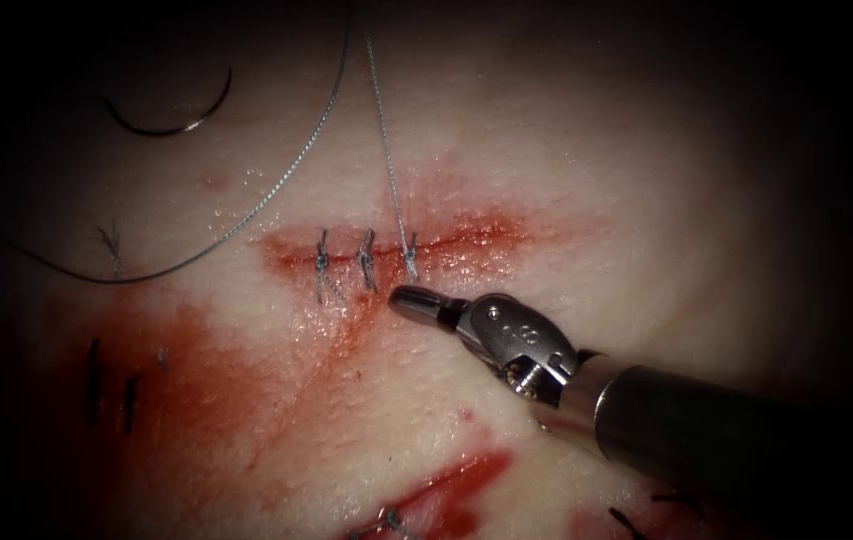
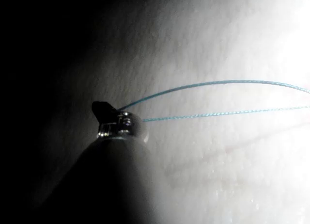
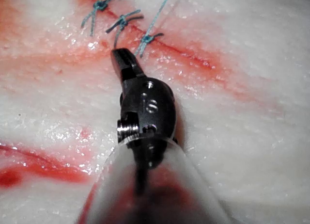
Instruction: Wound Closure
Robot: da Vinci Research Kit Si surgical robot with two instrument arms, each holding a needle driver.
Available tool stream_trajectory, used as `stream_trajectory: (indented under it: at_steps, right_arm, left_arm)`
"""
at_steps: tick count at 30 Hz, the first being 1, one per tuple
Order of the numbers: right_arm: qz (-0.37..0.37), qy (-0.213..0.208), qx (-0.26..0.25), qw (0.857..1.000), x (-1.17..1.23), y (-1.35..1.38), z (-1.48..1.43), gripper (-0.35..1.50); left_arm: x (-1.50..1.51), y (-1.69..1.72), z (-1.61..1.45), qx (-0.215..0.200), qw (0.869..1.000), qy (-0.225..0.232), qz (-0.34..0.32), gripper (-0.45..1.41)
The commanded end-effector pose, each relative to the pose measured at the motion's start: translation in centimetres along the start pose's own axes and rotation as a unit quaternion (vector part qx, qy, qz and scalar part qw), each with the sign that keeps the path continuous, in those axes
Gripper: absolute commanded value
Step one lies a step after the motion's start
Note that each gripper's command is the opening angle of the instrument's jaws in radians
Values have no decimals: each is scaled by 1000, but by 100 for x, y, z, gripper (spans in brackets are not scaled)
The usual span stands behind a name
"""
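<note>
Right tool (image 1: 408,298) jaws closed, empty, beside third knot (image 1: 411,262). Left tool (image 2: 107,111) clamps thread (image 2: 218,83). Needle (image 1: 171,118) loose on tissue (image 1: 646,200) far-left corner. Risk: overtension tears knot.

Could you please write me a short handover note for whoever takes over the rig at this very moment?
Right tool: jaws shut, holding nothing, tip just below the cut near the third knot.
Left tool: jaws shut on the thread, which runs up from the third knot.
Needle: lying free on the tissue, upper left of the cut.
Done: three knots tied.
Left: the cut's right part is unstitched; the thread is uncut.
</note>
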Motion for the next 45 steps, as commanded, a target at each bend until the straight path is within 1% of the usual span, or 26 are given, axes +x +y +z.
stream_trajectory:
  at_steps: [1, 2, 4, 5, 6, 7, 8, 9, 10, 11, 12, 15, 17, 19, 21, 22, 23, 26, 29, 31, 33, 34, 36, 39, 41, 45]
  right_arm:
    - [4, 21, -3, 1000, 10, 1, 9, -35]
    - [6, 33, -13, 999, 18, 1, 8, -15]
    - [0, 43, -20, 999, 27, -1, 7, 84]
    - [2, 47, -20, 999, 31, -2, 6, 96]
    - [-2, 49, -20, 999, 34, -3, 4, 101]
    - [-27, 48, -20, 998, 38, -6, 1, 98]
    - [-27, 48, -20, 998, 38, -6, 1, 98]
    - [-26, 47, -19, 998, 39, -7, -2, 84]
    - [-31, 47, -20, 998, 40, -8, -4, 81]
    - [-36, 46, -20, 998, 42, -8, -6, 83]
    - [-37, 47, -20, 998, 45, -7, -8, 89]
    - [-32, 54, -20, 998, 54, -2, -12, 116]
    - [-29, 61, -19, 998, 59, 1, -16, 123]
    - [-26, 67, -18, 997, 64, 4, -21, 126]
    - [-22, 66, -16, 997, 72, 7, -29, 125]
    - [-17, 69, -21, 997, 79, 11, -30, 125]
    - [-17, 69, -21, 997, 79, 11, -30, 125]
    - [-8, 70, -28, 997, 96, 20, -27, 128]
    - [-26, 67, -40, 997, 110, 34, -21, 130]
    - [-28, 67, -45, 996, 112, 41, -18, 130]
    - [-32, 62, -53, 996, 111, 53, -9, 136]
    - [-32, 62, -53, 996, 111, 53, -9, 136]
    - [-31, 61, -60, 996, 112, 62, -2, 141]
    - [-39, 57, -65, 995, 115, 66, 5, 145]
    - [-44, 54, -69, 995, 117, 69, 11, 146]
    - [-47, 53, -71, 995, 118, 73, 17, 148]
  left_arm:
    - [4, -4, 5, -1, 1000, 15, -14, -45]
    - [8, -2, 2, -2, 999, 21, -25, -45]
    - [18, 4, -8, -5, 998, 45, -44, -45]
    - [23, 7, -12, -7, 997, 52, -50, -45]
    - [28, 9, -17, -8, 997, 59, -57, -45]
    - [41, 14, -29, -12, 995, 74, -66, -45]
    - [41, 14, -29, -12, 995, 74, -66, -45]
    - [50, 17, -37, -14, 994, 80, -68, -45]
    - [56, 19, -43, -16, 994, 83, -73, -45]
    - [62, 21, -50, -17, 993, 88, -74, -45]
    - [71, 24, -59, -19, 992, 95, -76, -45]
    - [91, 29, -78, -25, 990, 107, -84, -45]
    - [107, 32, -91, -33, 989, 115, -87, -45]
    - [123, 34, -103, -41, 988, 122, -91, -45]
    - [143, 37, -119, -52, 985, 131, -97, -45]
    - [153, 39, -128, -58, 984, 139, -99, -45]
    - [153, 39, -128, -58, 984, 139, -99, -45]
    - [171, 42, -145, -61, 980, 156, -103, -45]
    - [190, 40, -164, -64, 978, 167, -109, -45]
    - [197, 39, -169, -65, 977, 169, -111, -45]
    - [205, 37, -178, -67, 976, 172, -113, -45]
    - [205, 37, -178, -67, 976, 172, -113, -45]
    - [208, 39, -189, -67, 975, 177, -112, -45]
    - [208, 36, -192, -65, 975, 179, -117, -45]
    - [207, 31, -196, -51, 976, 175, -116, -45]
    - [210, 27, -201, -45, 976, 176, -119, -45]
